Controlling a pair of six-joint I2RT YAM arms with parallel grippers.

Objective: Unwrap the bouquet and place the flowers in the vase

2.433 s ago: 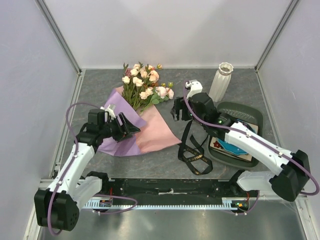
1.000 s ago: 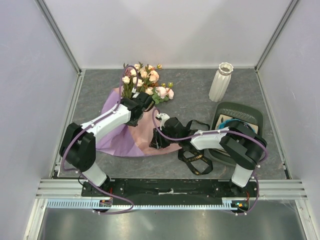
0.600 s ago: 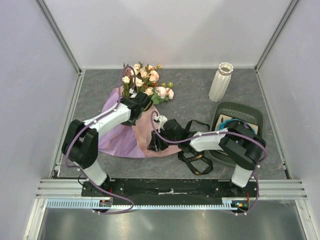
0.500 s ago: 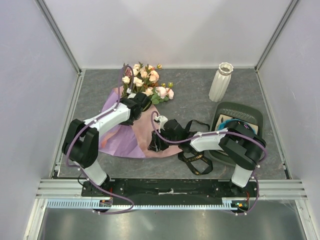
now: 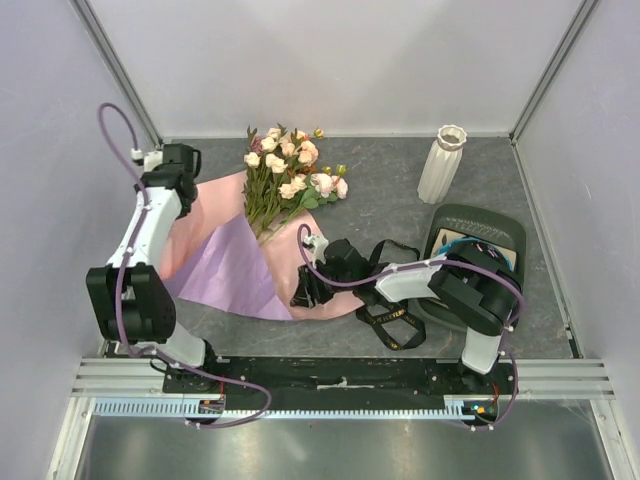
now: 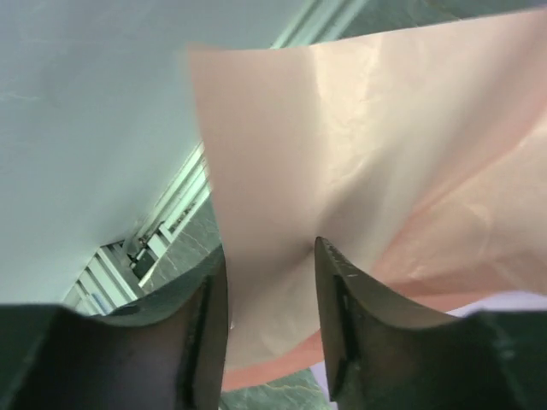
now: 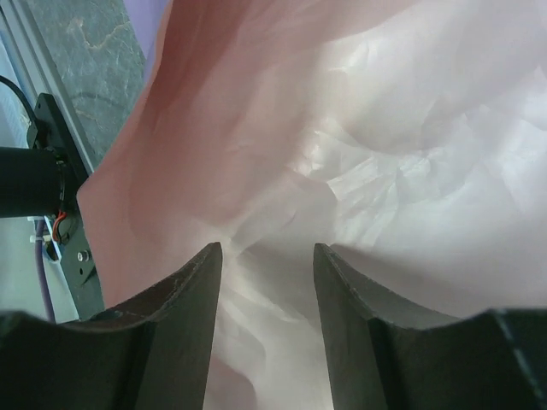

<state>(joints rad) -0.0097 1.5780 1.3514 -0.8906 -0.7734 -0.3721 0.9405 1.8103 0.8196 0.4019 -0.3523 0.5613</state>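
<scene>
The bouquet's paper lies spread on the table, with a pink flap [image 5: 207,218] folded out to the left and a lilac sheet [image 5: 235,268] toward the front. The flowers [image 5: 291,172] rest on its far end, heads pointing back. At the pink flap's left edge my left gripper [image 5: 180,198] is open, and pink paper [image 6: 282,171] shows in the gap between the parted jaws [image 6: 270,252]. Low over the paper's near right edge my right gripper [image 5: 303,292] is open, with crumpled pink paper [image 7: 282,154] under its jaws [image 7: 266,249]. The white ribbed vase [image 5: 441,163] stands upright at the back right.
A black ribbon [image 5: 392,312] lies in loops just right of the paper, under the right arm. A dark green tray [image 5: 497,222] with a blue dish sits at the right. White walls and metal rails close in the table on three sides.
The left arm has swung from the stems out to the far left, taking the pink flap with it and spreading the paper. The right gripper has come down from above the ribbon to the paper's near right edge.
</scene>
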